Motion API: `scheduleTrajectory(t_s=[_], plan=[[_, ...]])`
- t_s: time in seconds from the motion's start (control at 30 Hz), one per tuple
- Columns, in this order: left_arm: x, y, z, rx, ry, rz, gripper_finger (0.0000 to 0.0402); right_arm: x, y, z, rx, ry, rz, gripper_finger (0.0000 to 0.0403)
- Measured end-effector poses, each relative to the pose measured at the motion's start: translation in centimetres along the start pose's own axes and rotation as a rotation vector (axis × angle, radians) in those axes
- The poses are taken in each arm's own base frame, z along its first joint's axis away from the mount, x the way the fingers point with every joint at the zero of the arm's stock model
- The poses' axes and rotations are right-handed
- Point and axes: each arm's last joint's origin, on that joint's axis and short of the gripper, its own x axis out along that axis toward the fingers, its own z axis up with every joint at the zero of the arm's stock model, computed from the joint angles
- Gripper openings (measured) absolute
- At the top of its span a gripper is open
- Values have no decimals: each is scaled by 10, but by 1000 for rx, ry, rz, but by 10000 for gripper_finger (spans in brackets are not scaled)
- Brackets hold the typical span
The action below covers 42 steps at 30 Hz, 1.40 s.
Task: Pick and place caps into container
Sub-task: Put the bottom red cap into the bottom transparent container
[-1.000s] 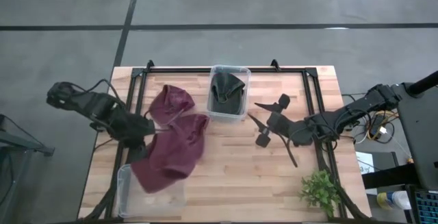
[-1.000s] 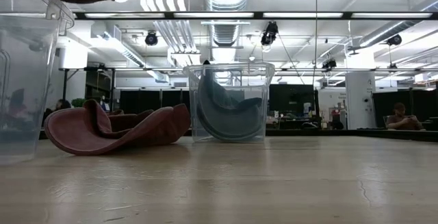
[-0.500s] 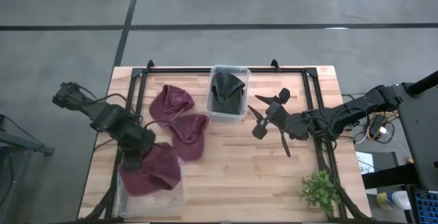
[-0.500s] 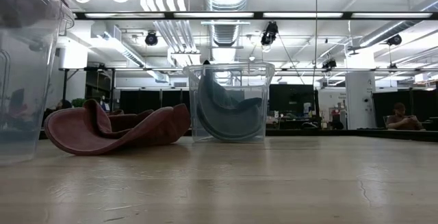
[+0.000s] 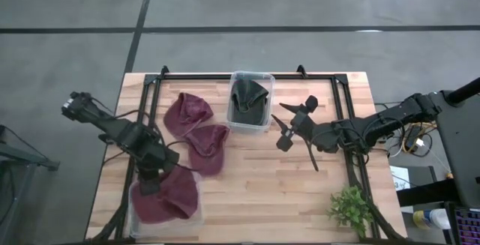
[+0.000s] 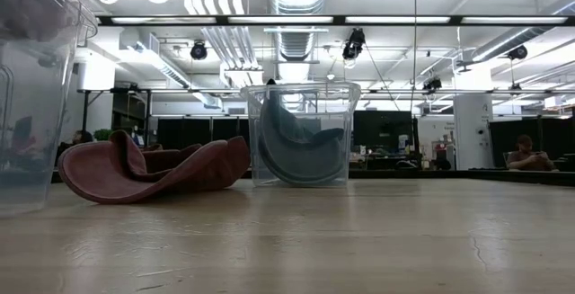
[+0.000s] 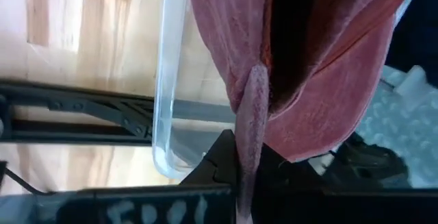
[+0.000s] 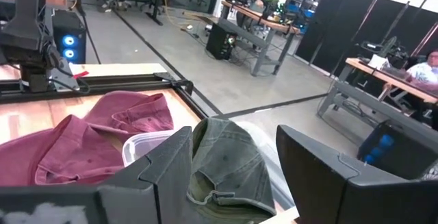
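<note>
My left gripper (image 5: 148,182) is shut on a maroon cap (image 5: 168,198) over the clear container (image 5: 132,213) at the table's near left. The cap also shows in the left wrist view (image 7: 301,59). Two more maroon caps (image 5: 187,112) (image 5: 208,147) lie on the table between the two containers. A dark olive cap (image 5: 249,101) lies in the far clear container (image 5: 234,122). My right gripper (image 5: 289,129) is open and empty, to the right of that container, its fingers pointing at the olive cap (image 8: 226,159). My left gripper (image 7: 243,176) pinches a narrow fold of the maroon cap's fabric (image 7: 250,114) between its two fingers. The rest of the cap spreads out beyond the fingers over the container's opening (image 7: 168,80). Whether its lower part rests inside, I cannot tell.
A black frame (image 5: 247,75) runs along the table's far edge and down both sides. A small green plant (image 5: 351,207) stands at the near right corner. Bare wood lies in the middle and near the front edge (image 5: 270,192).
My left gripper has carried the maroon cap toward the table's near edge, from above the table's left middle to over the near-left container; the cap, first spread out long, now hangs bunched over the container. My right gripper has shifted slightly toward the far container.
</note>
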Motion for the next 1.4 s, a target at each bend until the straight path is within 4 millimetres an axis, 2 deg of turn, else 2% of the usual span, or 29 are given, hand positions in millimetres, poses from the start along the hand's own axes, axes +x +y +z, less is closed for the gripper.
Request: scheduleTrajectory(t_s=[0.3, 0.73, 1.0, 1.13, 1.4], plan=[[16, -13, 16, 4, -1, -41, 12, 0, 0, 0, -1, 0, 0, 208], [39, -17, 28, -108, 85, 46, 13, 0, 0, 0, -4, -1, 0, 208], [46, -19, 34, -161, 105, 70, 17, 0, 0, 0, -4, -1, 0, 208], [49, -19, 37, -186, 104, 88, 38, 0, 0, 0, -4, -1, 0, 208], [50, -20, 38, -223, 102, 98, 122, 0, 0, 0, -2, 0, 0, 208]])
